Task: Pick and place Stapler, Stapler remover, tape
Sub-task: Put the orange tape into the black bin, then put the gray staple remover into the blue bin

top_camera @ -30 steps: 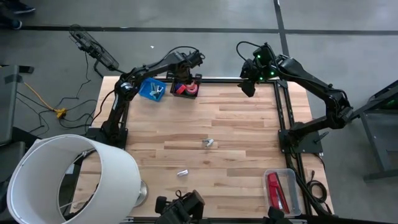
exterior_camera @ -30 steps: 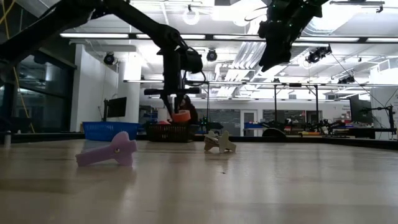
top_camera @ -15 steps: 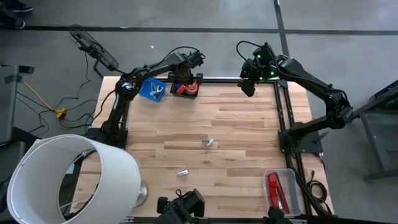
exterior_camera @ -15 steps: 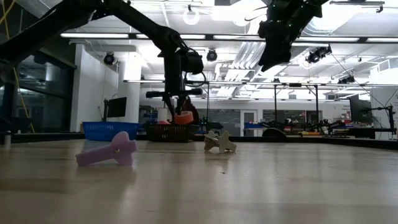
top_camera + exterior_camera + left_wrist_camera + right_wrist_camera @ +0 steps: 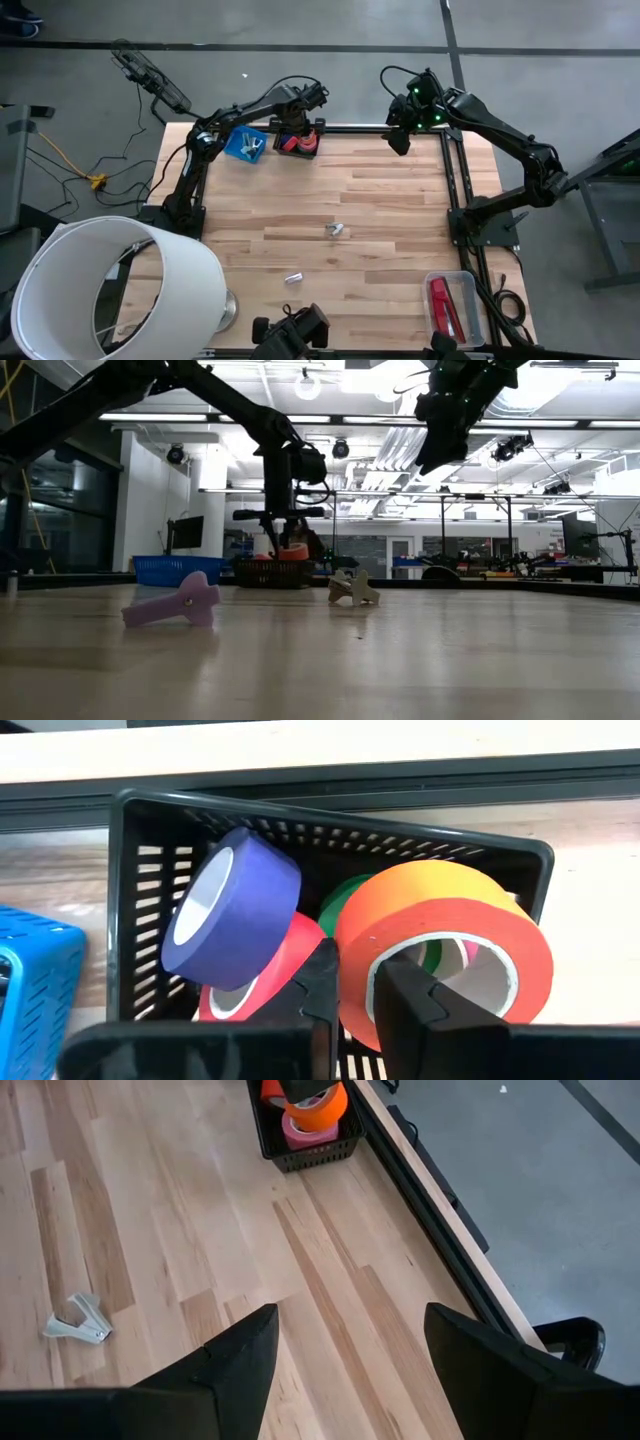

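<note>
1. Over the black basket (image 5: 140, 900) at the table's far edge, the left gripper (image 5: 355, 995) pinches the wall of an orange tape roll (image 5: 440, 935), one finger inside the ring and one outside, which suits a hollow roll.
2. That roll hangs just above the basket's contents, so the gripper seems to be placing it among the other rolls: a purple roll (image 5: 235, 905) leans on a red roll (image 5: 270, 970), with a green one (image 5: 345, 905) behind.
3. Beside the basket sits a blue bin (image 5: 243, 144), likely meant for another kind of item, since sorting looks like the purpose.
4. Two small silvery staple removers (image 5: 335, 230) and (image 5: 293, 278) lie on the bare wood, well apart from both bins and not yet collected.
5. At the near right corner, the red stapler (image 5: 443, 303) lies inside a clear tray (image 5: 468, 290), apparently already sorted.
6. Raised near the far right edge, the right gripper (image 5: 345, 1345) waits with its fingers spread and nothing between them, clear of the left arm's work.
</note>
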Robot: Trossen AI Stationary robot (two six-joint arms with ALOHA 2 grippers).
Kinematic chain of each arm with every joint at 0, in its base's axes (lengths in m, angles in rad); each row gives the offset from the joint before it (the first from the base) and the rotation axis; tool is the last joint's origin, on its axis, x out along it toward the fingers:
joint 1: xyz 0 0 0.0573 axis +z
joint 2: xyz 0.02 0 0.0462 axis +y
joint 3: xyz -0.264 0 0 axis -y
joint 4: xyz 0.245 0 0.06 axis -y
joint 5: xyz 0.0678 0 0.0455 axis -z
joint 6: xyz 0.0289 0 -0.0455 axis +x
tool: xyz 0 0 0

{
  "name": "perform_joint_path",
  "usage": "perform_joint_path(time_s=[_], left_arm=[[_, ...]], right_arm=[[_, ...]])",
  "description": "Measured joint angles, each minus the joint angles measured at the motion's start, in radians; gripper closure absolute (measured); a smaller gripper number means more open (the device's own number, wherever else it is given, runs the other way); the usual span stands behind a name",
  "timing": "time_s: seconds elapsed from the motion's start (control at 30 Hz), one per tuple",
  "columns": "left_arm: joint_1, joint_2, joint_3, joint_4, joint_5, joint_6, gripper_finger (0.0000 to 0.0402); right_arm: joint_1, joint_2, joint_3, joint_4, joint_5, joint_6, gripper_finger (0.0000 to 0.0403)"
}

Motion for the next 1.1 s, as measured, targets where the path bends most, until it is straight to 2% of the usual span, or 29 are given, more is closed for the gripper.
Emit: perform_joint_path(time_s=[0.1,0.3,0.43,0.8,0.97,1.1], left_arm=[[0.000,0.000,0.000,-0.001,0.000,-0.008,0.0348],[0.000,0.000,0.000,-0.004,0.013,-0.015,0.0272],[0.000,0.000,0.000,-0.004,0.014,-0.015,0.0246],[0.000,-0.050,0.001,-0.020,-0.009,-0.006,0.0240],[-0.008,-0.079,0.001,-0.020,-0.001,0.052,0.0239],[-0.025,-0.089,0.002,-0.010,0.038,0.154,0.0239]], right_arm=[[0.000,0.000,0.000,0.000,0.000,-0.007,0.0160],[0.000,0.000,0.000,-0.002,0.000,-0.015,0.0160],[0.000,0.000,0.000,-0.009,0.000,-0.021,0.0160],[0.000,0.000,0.000,-0.021,0.000,-0.021,0.0160],[0.000,0.000,0.000,-0.022,0.000,-0.021,0.0160],[0.000,0.000,0.000,-0.022,-0.004,-0.021,0.0160]])
